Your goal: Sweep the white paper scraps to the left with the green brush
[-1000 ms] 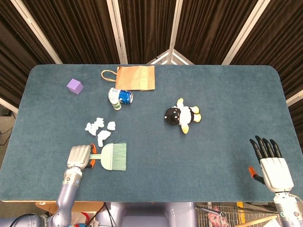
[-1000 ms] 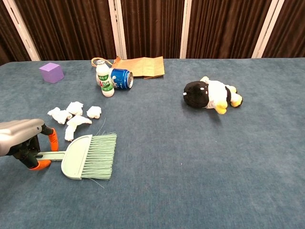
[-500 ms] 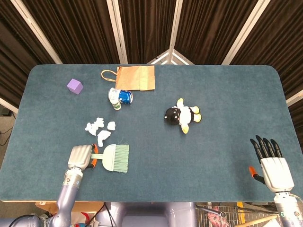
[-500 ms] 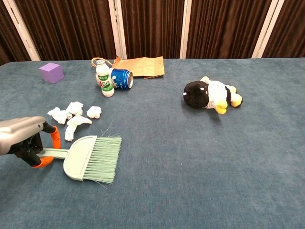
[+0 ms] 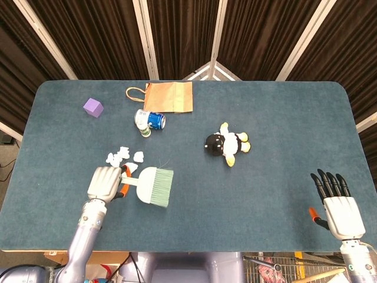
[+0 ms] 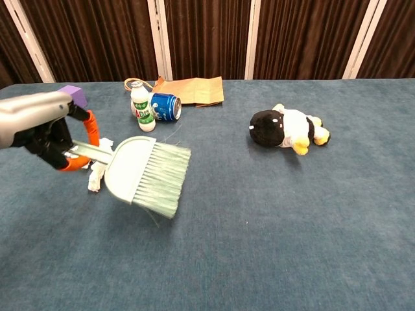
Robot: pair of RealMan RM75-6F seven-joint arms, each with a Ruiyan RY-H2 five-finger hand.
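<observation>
left hand [image 5: 103, 183] holds green brush [image 5: 153, 186] beside white paper scraps [image 5: 125, 158].

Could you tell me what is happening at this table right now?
The robot's left hand holds the green brush by its handle, lifted off the blue table with the bristles pointing right. The white paper scraps lie just beyond it and partly behind it in the chest view. The right hand rests open at the near right edge, holding nothing.

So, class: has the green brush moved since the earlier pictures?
Yes. The left hand has carried the green brush up and away from the near edge, towards the blue can, to the near right of the paper scraps.
</observation>
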